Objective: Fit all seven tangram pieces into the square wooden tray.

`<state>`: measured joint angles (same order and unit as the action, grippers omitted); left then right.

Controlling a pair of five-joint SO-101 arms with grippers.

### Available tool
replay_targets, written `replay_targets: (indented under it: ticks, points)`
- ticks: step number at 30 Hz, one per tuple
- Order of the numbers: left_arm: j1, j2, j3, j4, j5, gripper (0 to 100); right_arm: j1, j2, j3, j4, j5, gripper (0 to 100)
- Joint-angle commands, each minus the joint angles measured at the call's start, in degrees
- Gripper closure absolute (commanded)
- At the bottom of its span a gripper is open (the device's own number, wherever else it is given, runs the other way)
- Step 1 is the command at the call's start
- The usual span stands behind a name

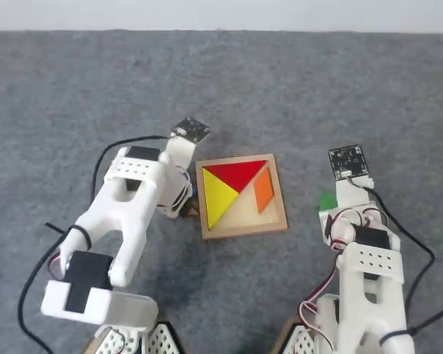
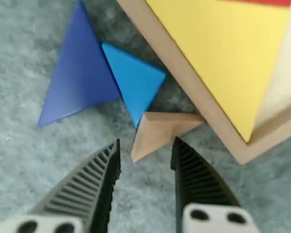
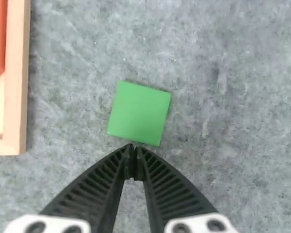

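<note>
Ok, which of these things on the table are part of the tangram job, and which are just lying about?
Part of the job: wooden tray, red triangle, yellow triangle, orange parallelogram, dark blue triangle, light blue triangle, wood-coloured triangle, green square.
Not part of it: grey mat, arm cable.

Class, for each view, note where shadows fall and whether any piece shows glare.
High view: even light, no glare on the red triangle. Left wrist view: shadow under the tray wall beside the light blue triangle; pale sheen on the dark blue triangle. Right wrist view: thin shadow along one edge of the green square.
</note>
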<state>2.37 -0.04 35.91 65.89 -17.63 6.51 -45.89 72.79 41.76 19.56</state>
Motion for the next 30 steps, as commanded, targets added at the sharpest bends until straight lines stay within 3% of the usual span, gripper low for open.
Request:
replay_targets:
  ticks: [1,13,26,30]
  points:
    - [-0.5,-3.6,1.3,-3.9,-2.1,83,-0.5,-1.6,-0.4,-0.9,0.7,99.0]
    - [0.9,3.3,2.4,-9.0,-4.6,83,-0.5,-1.6,-0.4,-0.9,0.7,99.0]
    - [4.4,3.4,0.1,-6.9,-4.7,95,-0.5,-1.6,-0.4,-1.0,0.7,99.0]
    - [4.2,3.4,-0.9,-2.7,-4.7,99,-0.5,-1.6,-0.4,-1.0,0.7,99.0]
